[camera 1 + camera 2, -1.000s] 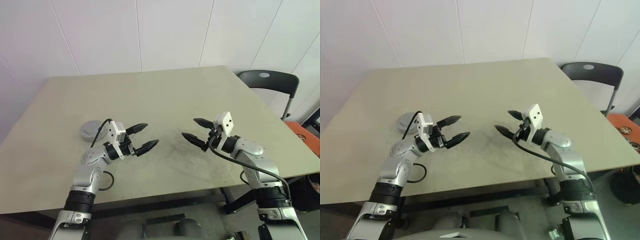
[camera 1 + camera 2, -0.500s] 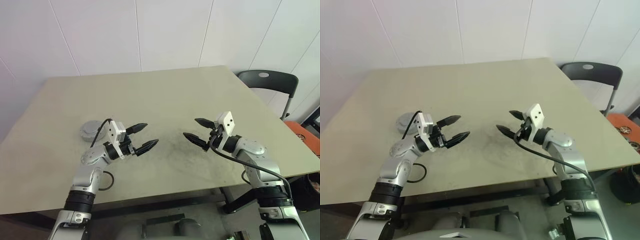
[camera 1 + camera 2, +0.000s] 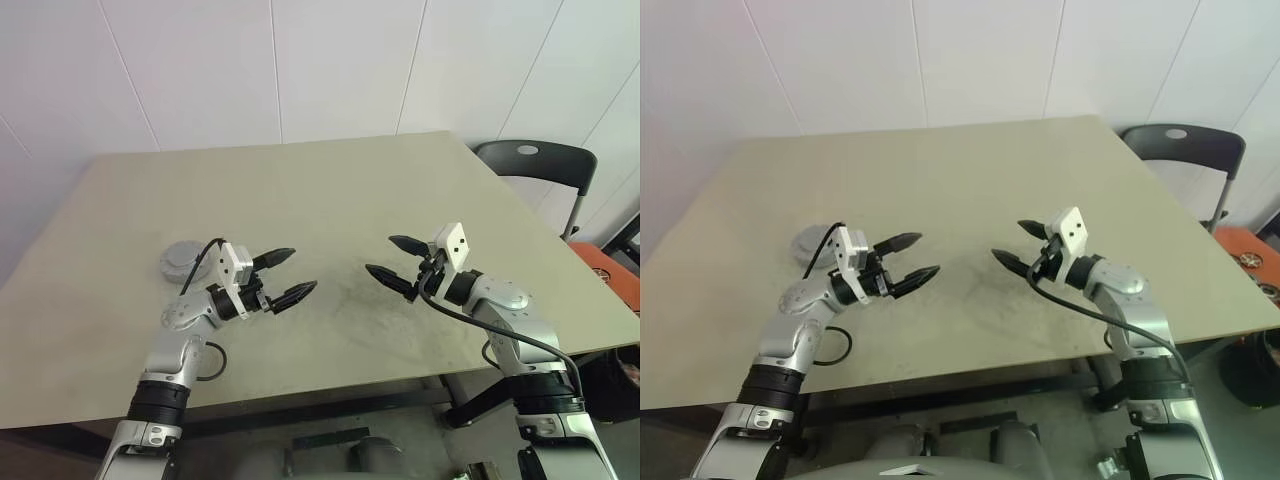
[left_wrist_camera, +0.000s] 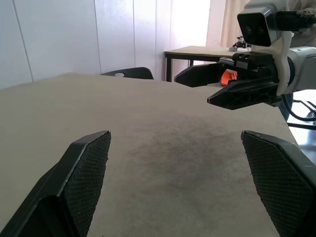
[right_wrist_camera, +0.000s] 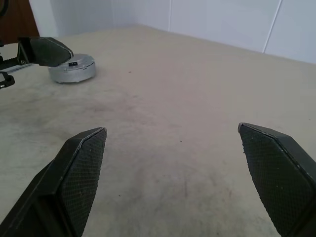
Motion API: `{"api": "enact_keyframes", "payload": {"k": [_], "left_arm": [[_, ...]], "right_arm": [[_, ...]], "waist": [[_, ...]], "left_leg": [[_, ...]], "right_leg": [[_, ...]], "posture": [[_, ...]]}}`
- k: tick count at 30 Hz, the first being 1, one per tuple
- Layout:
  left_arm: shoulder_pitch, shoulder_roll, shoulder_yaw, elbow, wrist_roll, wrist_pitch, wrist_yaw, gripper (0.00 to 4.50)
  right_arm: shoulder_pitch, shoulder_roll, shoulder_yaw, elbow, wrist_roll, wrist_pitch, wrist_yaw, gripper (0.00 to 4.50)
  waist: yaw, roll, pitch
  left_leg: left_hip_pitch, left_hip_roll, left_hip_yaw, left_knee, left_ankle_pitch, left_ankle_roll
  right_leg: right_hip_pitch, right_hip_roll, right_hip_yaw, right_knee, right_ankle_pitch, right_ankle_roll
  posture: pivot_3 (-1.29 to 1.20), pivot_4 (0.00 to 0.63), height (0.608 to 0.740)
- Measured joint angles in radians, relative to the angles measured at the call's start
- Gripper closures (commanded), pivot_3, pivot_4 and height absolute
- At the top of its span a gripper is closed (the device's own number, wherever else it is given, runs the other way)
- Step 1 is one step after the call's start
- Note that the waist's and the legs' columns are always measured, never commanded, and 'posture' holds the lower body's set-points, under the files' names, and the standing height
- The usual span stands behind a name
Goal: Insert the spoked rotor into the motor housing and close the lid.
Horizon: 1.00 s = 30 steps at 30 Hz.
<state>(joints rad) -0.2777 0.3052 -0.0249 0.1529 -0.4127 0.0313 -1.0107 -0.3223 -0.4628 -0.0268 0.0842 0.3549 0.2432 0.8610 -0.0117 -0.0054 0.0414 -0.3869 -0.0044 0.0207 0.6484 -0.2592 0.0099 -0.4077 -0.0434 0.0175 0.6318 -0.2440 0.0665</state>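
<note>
hovering well above the tabletop, the left gripper [image 3: 284, 274] has its two black textured fingers spread wide with nothing between them, pointing inward toward the middle of the table. facing it from the other side, the right gripper [image 3: 391, 262] is likewise spread wide and empty, its black fingers aimed back toward the left one, so the two sets of fingertips point at each other across a bare, slightly smudged patch of the surface, well apart. each gripper carries a small white camera block on its wrist, and a black cable loops along each silver arm. the right gripper also shows in the left wrist view [image 4: 237, 89], held above the table. behind the left wrist, toward the table's left edge, sits a dull grey round metal disc-shaped assembly [image 3: 182, 259] with a small dark mark on its top; it lies flat on the table, partly hidden by the left arm's cable in the head views, and shows more plainly in the right wrist view [image 5: 73, 68], just beyond one black finger of the left gripper. whether it is the lid alone or the lid on the housing cannot be told. everything rests on a large beige table [image 3: 330, 190] before white panelled walls, with a black folding chair [image 3: 540, 165] past the table's far right corner.
</note>
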Motion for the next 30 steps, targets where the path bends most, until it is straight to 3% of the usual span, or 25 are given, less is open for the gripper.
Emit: {"api": "enact_keyframes", "payload": {"k": [30], "left_arm": [[-0.01, -0.005, 0.0, 0.121, 0.032, -0.093, -0.034, 0.0]], "right_arm": [[-0.005, 0.008, 0.002, 0.0, -0.011, -0.012, -0.009, 0.01]], "waist": [[0.0, 0.0, 0.0]], "left_leg": [[0.001, 0.0, 0.0, 0.0, 0.0, 0.0]], "right_leg": [[0.0, 0.0, 0.0, 0.0, 0.0, 0.001]], "posture": [[0.0, 0.0, 0.74]]}}
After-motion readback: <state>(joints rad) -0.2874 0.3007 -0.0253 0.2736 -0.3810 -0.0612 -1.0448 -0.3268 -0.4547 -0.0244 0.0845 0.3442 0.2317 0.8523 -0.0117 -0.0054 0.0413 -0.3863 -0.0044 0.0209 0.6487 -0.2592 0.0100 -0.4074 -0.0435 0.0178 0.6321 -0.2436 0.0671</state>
